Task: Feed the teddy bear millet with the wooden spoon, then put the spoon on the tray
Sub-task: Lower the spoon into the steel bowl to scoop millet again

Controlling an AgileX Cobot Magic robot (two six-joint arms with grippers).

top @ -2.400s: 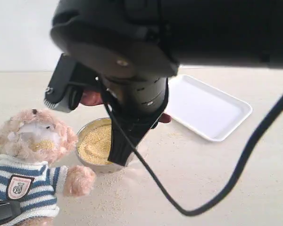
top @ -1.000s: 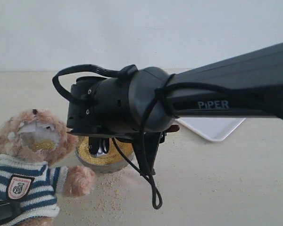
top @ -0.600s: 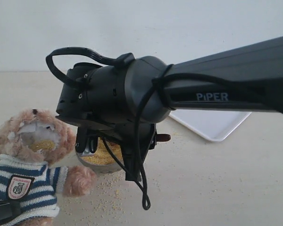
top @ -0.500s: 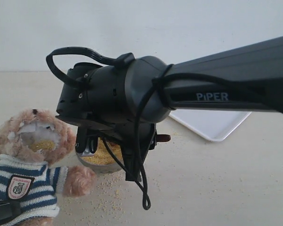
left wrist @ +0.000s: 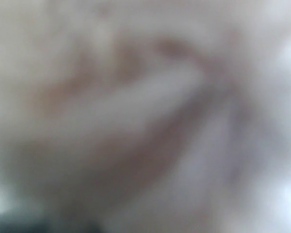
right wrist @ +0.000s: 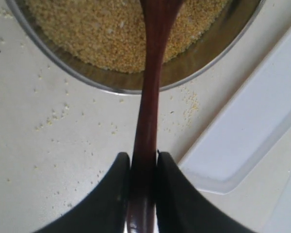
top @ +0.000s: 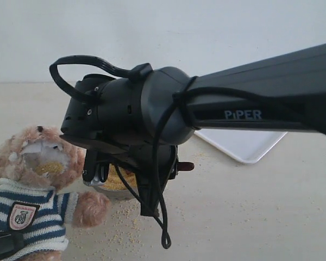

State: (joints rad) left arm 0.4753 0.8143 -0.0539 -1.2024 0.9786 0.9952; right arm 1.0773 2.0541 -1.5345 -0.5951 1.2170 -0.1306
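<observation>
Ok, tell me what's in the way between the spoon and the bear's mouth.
Nothing visible blocks it. The right gripper holds the wooden spoon over the millet in the bowl, and the teddy bear sits close beside it; the arm hides part of the gap.

My tool is matt black plastic; the wooden spoon gleams, dark and polished; the bowl is bare metal; the millet grainy; the tray smooth white; the teddy bear fluffy plush.
</observation>
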